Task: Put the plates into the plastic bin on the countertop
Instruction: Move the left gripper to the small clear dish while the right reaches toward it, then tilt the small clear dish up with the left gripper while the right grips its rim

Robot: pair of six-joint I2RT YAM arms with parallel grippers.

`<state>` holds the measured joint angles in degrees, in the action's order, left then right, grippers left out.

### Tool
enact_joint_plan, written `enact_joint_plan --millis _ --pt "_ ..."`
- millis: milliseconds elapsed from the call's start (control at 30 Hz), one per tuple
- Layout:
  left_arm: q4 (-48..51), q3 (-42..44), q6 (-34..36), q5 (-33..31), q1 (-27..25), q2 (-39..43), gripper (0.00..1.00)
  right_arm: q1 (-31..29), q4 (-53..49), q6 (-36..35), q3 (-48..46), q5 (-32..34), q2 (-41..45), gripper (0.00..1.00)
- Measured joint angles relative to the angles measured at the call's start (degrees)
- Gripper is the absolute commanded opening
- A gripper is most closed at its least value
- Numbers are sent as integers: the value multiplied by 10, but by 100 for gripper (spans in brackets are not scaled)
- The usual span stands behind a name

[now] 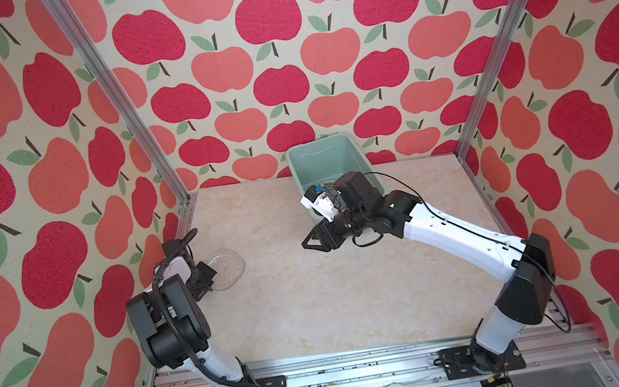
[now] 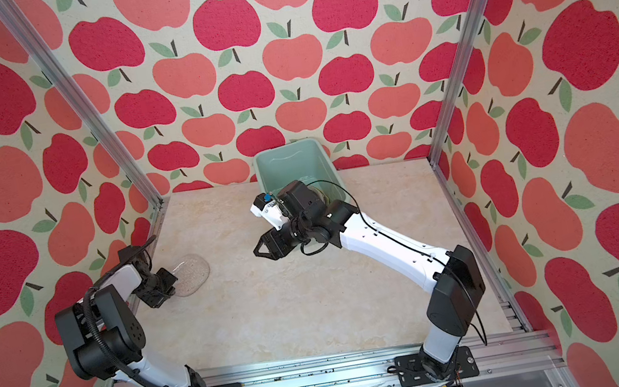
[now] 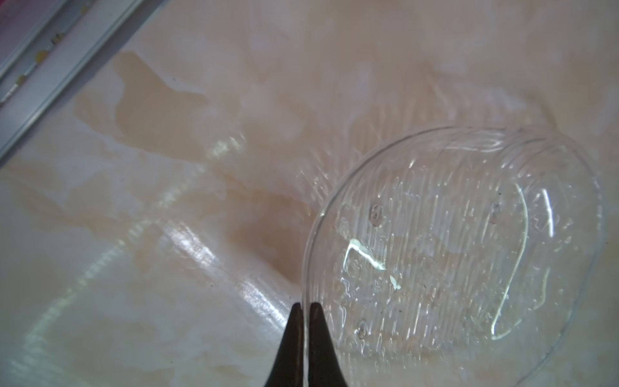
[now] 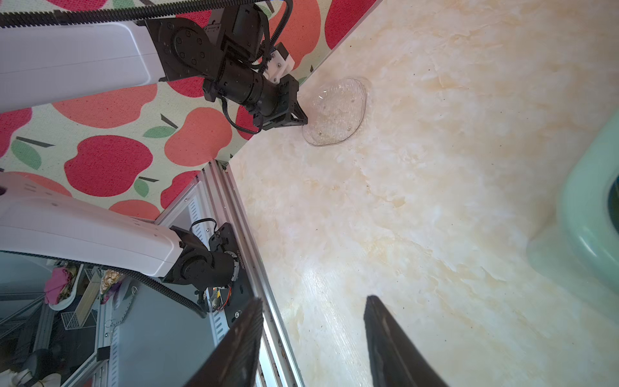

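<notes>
Clear glass plate (image 1: 228, 267) sits centre-left on countertop (image 1: 316, 298), near the left wall. Left gripper (image 3: 305, 305) pinched tight on its rim. Right gripper (image 1: 308, 242) mid-frame, jaws partly apart, empty, near plastic bin (image 1: 318, 141) at upper centre.

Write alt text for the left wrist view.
The left gripper is shut on the rim of a clear glass plate, ribbed and see-through, with the beige marble-patterned countertop behind it. An aluminium rail crosses one corner.
</notes>
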<state>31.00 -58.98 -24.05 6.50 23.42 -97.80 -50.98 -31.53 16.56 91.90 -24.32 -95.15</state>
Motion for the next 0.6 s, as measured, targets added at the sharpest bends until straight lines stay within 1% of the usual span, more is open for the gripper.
enact_joint_plan --millis 200,367,500,600 --pt "-1 1 -4 1 0 5 0 1 -10 0 15 6 0 51" --pt "14 0 -33 -1 -10 48 0 12 -37 0 68 13 -6 51" --pt "39 -8 -60 -3 -50 119 0 39 -51 7 117 16 -6 51" --pt "57 -30 -70 12 -87 170 0 57 -61 16 151 22 -5 51"
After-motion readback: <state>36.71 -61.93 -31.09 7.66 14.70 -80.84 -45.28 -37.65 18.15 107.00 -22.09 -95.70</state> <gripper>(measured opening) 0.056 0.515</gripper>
